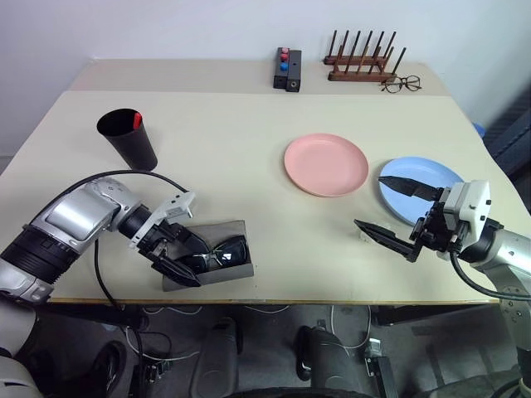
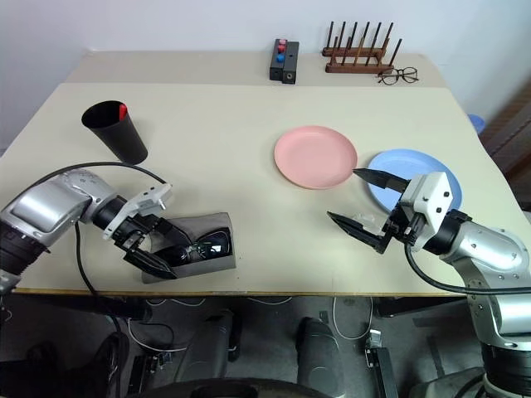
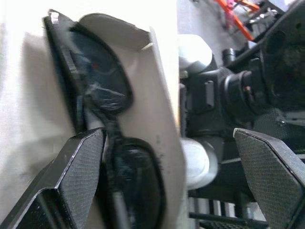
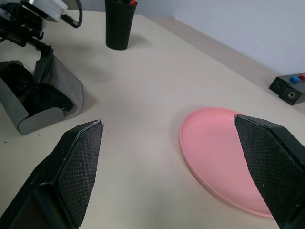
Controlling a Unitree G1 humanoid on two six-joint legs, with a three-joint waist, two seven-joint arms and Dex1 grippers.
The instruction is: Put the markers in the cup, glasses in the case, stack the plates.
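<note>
Black sunglasses lying inside open grey case, dark lenses facing up, one lens beyond fingertips, other lens close against inner side of one finger. Left gripper standing wide open, two black textured fingers spread apart; one finger sitting just beside sunglasses, second finger hanging by case's other edge, above table. Case resting on beige tabletop. Dark blurred machinery showing beyond table edge.

A wide cream rectangular table stands against a plain white wall; a second, narrower cream tabletop abuts its far edge, with dark floor below its near edge
</note>
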